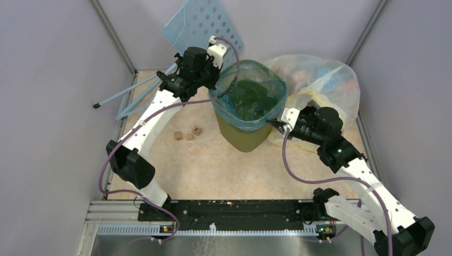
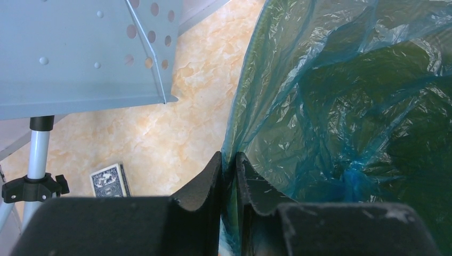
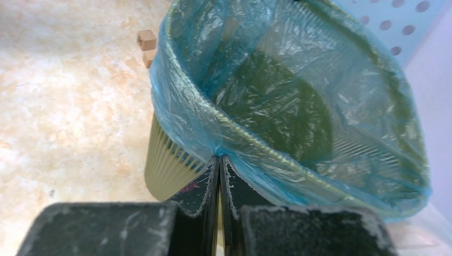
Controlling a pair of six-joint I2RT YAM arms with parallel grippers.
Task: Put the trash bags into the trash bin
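One thin, crinkly, translucent light-blue plastic trash bag [image 1: 250,98] lines the one olive-green mesh-sided plastic trash bin [image 1: 242,137], its edge folded out over the rim. Two grippers meet that rim. The left gripper [image 2: 229,159] has its jaws nearly together, pinching the film at the far-left side. The right gripper [image 3: 219,159] is closed on the fold at the near-right side. The top view shows three small brown cubes [image 1: 189,137]; the right wrist view shows only two. Only the left wrist view shows the one dark patterned card box [image 2: 109,180], lying on the marbled tabletop [image 2: 160,133]
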